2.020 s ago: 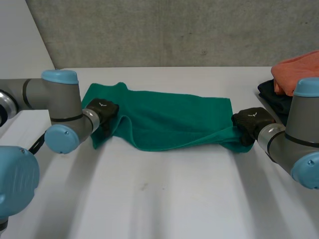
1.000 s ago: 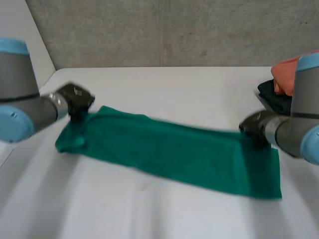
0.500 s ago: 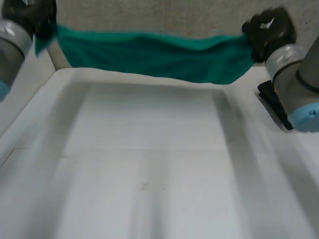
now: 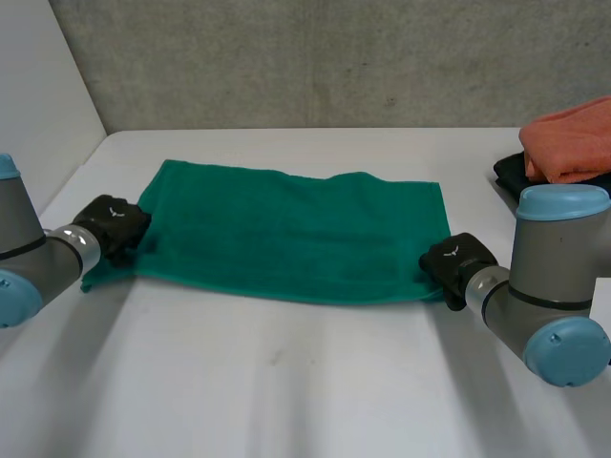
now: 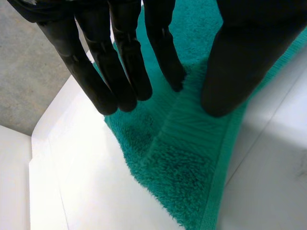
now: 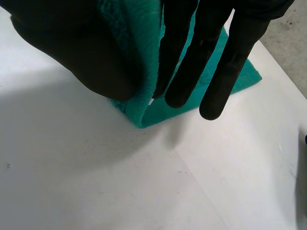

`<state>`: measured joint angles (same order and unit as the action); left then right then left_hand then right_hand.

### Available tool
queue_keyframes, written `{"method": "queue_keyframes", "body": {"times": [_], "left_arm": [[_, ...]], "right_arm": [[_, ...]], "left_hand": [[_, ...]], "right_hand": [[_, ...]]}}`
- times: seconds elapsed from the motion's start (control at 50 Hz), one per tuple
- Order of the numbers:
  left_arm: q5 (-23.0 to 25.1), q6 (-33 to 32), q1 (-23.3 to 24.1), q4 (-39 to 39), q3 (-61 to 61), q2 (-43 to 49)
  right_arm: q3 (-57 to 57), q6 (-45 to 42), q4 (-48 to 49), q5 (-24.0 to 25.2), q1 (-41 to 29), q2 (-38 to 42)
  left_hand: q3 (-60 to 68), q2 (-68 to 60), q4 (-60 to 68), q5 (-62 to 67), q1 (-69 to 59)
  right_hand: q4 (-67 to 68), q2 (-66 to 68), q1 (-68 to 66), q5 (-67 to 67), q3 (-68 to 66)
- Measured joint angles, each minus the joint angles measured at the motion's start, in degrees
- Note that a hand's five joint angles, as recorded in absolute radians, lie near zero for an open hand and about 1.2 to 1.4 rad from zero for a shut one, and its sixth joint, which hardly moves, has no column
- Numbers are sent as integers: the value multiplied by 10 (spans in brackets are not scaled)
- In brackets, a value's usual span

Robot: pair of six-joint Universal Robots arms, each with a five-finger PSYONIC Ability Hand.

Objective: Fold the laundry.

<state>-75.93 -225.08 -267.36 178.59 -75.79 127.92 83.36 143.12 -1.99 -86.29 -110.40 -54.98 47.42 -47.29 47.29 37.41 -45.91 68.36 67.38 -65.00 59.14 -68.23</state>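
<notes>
You see the green towel (image 4: 296, 239) lying spread out flat in the middle of the white table (image 4: 305, 382). Its long sides run from left to right. The far edge is a bit wavy and the near edge is nearly straight.

The left hand (image 4: 113, 224) is at the near left corner of the towel. In the left wrist view its fingers (image 5: 122, 62) are straight and a little spread, with their tips down on the towel. The thumb (image 5: 240, 67) stands apart from them, and its tip is on the flat band along the towel's edge. The towel lies flat under them, so this hand is open and just rests on the cloth. A small bit of the corner sticks out to the left past the hand.

The right hand (image 4: 456, 262) is at the near right corner of the towel. In the right wrist view the towel's edge comes up between the thumb and the straight fingers, and they squeeze it tight. That bit of the edge stands up off the table. Past the fingertips the rest of the towel lies flat.

The left arm (image 4: 38, 262) comes in from the near left, and the right arm (image 4: 544, 296) comes in from the near right.

At the far right of the table an orange cloth (image 4: 573, 138) lies on top of a dark cloth (image 4: 511, 176). They are well apart from the towel. A grey wall (image 4: 334, 57) stands behind the table.
</notes>
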Motion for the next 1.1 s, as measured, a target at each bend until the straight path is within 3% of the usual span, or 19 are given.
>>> {"method": "queue_keyframes", "body": {"times": [0.12, 0.38, 0.6, 1.1], "left_arm": [[-3, 10, -1, -2, -19, -30], [-5, 8, -41, 10, -122, -94], [22, -23, -79, 8, -102, -45], [15, -31, -42, 25, 28, 40]], "right_arm": [[0, 11, 1, -6, 1, -9], [-1, 15, 2, -12, 6, -11], [2, 16, 1, -12, 0, -11], [12, 13, 0, -7, -2, -11]], "left_hand": [[-129, 127, -130, -133, 114], [-47, 47, -46, -49, 29], [-123, 122, -122, -127, 102], [-123, 123, -124, -128, 102]], "right_hand": [[0, 0, 0, 0, 0], [0, 0, 0, 0, 0], [0, 0, 0, 0, 0], [0, 0, 0, 0, 0]]}}
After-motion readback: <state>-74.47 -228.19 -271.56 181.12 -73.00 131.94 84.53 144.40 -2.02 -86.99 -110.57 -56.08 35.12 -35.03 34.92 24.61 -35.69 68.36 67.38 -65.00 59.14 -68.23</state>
